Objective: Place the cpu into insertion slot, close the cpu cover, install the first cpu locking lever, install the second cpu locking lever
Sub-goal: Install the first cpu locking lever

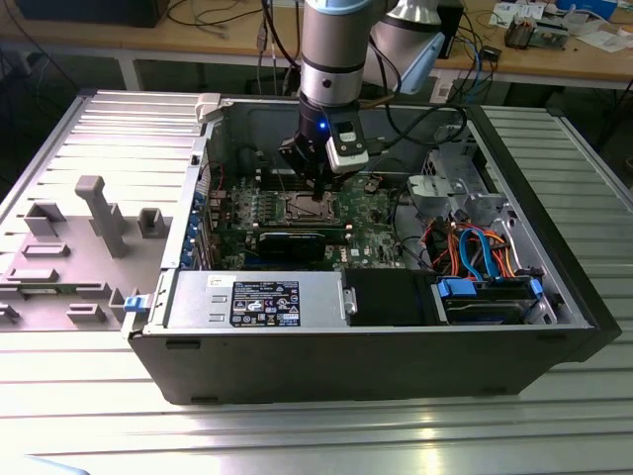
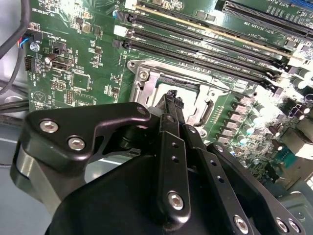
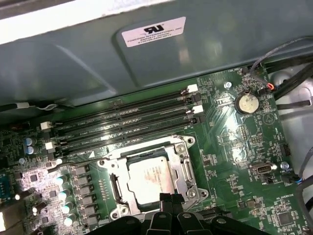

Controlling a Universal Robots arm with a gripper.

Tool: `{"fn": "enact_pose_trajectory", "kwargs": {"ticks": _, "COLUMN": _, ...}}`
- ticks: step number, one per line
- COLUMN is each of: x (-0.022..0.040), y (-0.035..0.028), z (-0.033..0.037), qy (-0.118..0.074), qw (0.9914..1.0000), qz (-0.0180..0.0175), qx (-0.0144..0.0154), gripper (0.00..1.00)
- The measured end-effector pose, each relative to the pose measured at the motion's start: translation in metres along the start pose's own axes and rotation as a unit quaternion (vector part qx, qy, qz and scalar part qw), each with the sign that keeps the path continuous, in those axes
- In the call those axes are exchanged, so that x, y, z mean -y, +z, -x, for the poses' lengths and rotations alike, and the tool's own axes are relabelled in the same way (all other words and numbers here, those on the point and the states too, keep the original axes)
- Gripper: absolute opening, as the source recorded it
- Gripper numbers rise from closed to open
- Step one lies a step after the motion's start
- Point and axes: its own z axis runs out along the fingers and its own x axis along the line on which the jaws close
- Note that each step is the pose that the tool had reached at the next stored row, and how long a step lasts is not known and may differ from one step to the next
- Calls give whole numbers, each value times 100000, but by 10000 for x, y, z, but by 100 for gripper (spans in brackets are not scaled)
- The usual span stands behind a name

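Note:
The insertion slot (image 1: 309,206) sits mid-board inside the open computer case. In the first wrist view the cpu (image 3: 149,180) lies flat in it, silver top up. The steel cpu cover (image 3: 146,152) lies down around the cpu, framing it through its window. A thin metal locking lever (image 3: 188,169) runs along one edge of the frame. My gripper (image 3: 171,198) hangs just above the socket's edge, fingertips together with nothing seen between them. In the second wrist view the gripper (image 2: 172,99) points down at the slot (image 2: 146,81). In the exterior view my gripper (image 1: 316,184) stands upright over the slot.
Long black memory slots (image 3: 127,122) run beside the socket, with a coin battery (image 3: 247,103) beyond them. A black memory module (image 1: 292,240), power supply (image 1: 257,297) and drive bay with blue cables (image 1: 485,267) crowd the case. A grey fixture (image 1: 99,213) stands at the exterior view's left.

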Motion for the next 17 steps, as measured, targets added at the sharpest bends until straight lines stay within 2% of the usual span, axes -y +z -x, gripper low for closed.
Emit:
{"fn": "enact_pose_trajectory", "kwargs": {"ticks": 2, "x": 1, "y": 0, "z": 0, "qy": -493, "qw": 99999, "qz": -230, "qx": 48, "gripper": 11}}
{"fn": "enact_pose_trajectory", "kwargs": {"ticks": 6, "x": 1, "y": 0, "z": 0, "qy": -3482, "qw": 99939, "qz": -321, "qx": 60, "gripper": 11}}
{"fn": "enact_pose_trajectory", "kwargs": {"ticks": 8, "x": 0, "y": 1, "z": 0, "qy": -5091, "qw": 99870, "qz": -320, "qx": 55, "gripper": 11}}
{"fn": "enact_pose_trajectory", "kwargs": {"ticks": 11, "x": 0, "y": 1, "z": 0, "qy": -7660, "qw": 99706, "qz": -327, "qx": 46, "gripper": 11}}
{"fn": "enact_pose_trajectory", "kwargs": {"ticks": 17, "x": 0, "y": 1, "z": 0, "qy": -10585, "qw": 99438, "qz": -331, "qx": 34, "gripper": 11}}
